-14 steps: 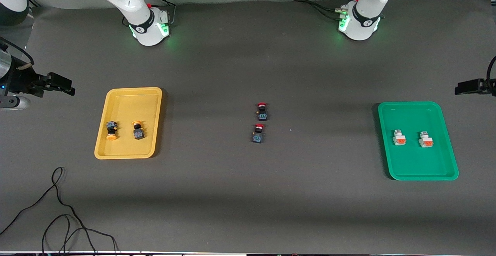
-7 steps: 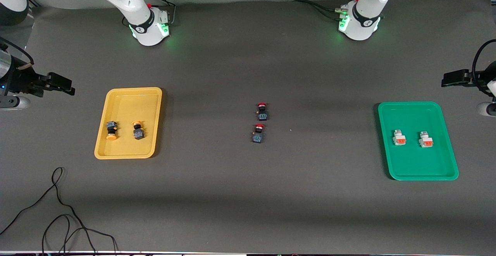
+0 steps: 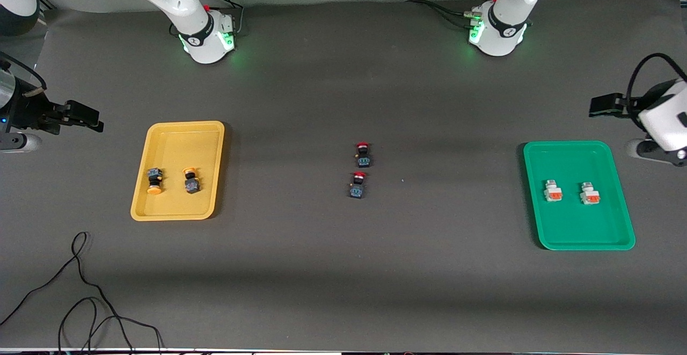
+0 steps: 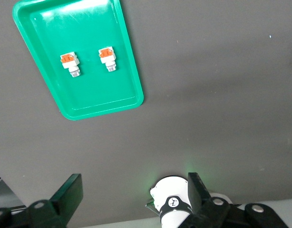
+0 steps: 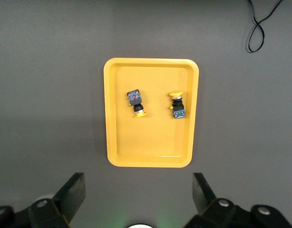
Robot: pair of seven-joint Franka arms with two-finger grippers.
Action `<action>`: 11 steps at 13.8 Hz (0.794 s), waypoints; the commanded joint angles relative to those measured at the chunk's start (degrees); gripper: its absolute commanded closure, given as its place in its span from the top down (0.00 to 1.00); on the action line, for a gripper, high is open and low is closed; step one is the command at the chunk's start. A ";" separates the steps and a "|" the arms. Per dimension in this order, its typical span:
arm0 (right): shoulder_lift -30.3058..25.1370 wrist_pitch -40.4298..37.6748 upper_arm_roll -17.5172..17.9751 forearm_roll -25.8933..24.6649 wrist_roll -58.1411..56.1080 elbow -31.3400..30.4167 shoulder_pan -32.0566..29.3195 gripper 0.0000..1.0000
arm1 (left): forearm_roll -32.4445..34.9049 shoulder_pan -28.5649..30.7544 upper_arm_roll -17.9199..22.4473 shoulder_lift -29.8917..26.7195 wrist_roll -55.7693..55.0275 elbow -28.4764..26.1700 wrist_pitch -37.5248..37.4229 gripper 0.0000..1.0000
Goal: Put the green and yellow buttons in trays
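The yellow tray (image 3: 177, 204) holds two dark buttons with yellow caps (image 3: 154, 180) (image 3: 191, 180). The green tray (image 3: 578, 226) holds two white buttons with orange faces (image 3: 553, 190) (image 3: 589, 194). My left gripper (image 3: 604, 105) is open and empty, up over the bare mat beside the green tray, toward the bases. Its wrist view shows it (image 4: 134, 190) with the green tray (image 4: 89, 90) and both white buttons (image 4: 70, 61) (image 4: 108, 57). My right gripper (image 3: 88, 118) is open and empty at the right arm's end. Its wrist view shows it (image 5: 138, 192) with the yellow tray (image 5: 150, 142) and both buttons (image 5: 136, 102) (image 5: 177, 105).
Two dark switches with red caps (image 3: 363, 154) (image 3: 358, 185) lie on the mat midway between the trays. A black cable (image 3: 80, 290) loops on the mat near the front camera at the right arm's end. The left arm's base (image 4: 172, 206) shows between the left jaws.
My left gripper has moved in from the table's end toward the middle, coming further into the front view above the green tray's corner. The right gripper, buttons and trays have not moved.
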 commanded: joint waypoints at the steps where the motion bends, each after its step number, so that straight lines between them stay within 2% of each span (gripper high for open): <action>1: 0.35 -1.09 0.72 -0.59 1.08 1.24 -0.76 1.00 | -0.17 -10.82 11.12 -2.33 -0.29 -1.68 1.39 0.98; 3: 0.35 -1.09 0.72 -0.59 1.08 1.24 -0.76 1.00 | -0.17 -13.47 12.38 -6.80 -0.20 -9.12 8.82 0.98; 5: 0.43 -1.09 0.72 -0.59 1.08 1.24 -0.76 1.00 | -0.87 -13.40 11.85 -12.43 -0.55 -18.62 18.40 0.99; 6: 0.43 -1.09 0.72 -0.59 1.08 1.15 -0.76 1.00 | -1.57 -13.05 11.76 -14.28 -0.64 -21.70 21.49 0.99; 8: 0.43 -1.09 0.72 -0.59 1.08 1.15 -0.76 1.00 | -1.66 -12.08 10.62 -15.09 -0.72 -22.97 24.24 0.99; 11: 0.52 -1.09 0.72 -0.59 1.08 1.24 -0.84 1.00 | -1.75 -12.16 10.53 -13.16 -0.99 -20.86 24.16 0.99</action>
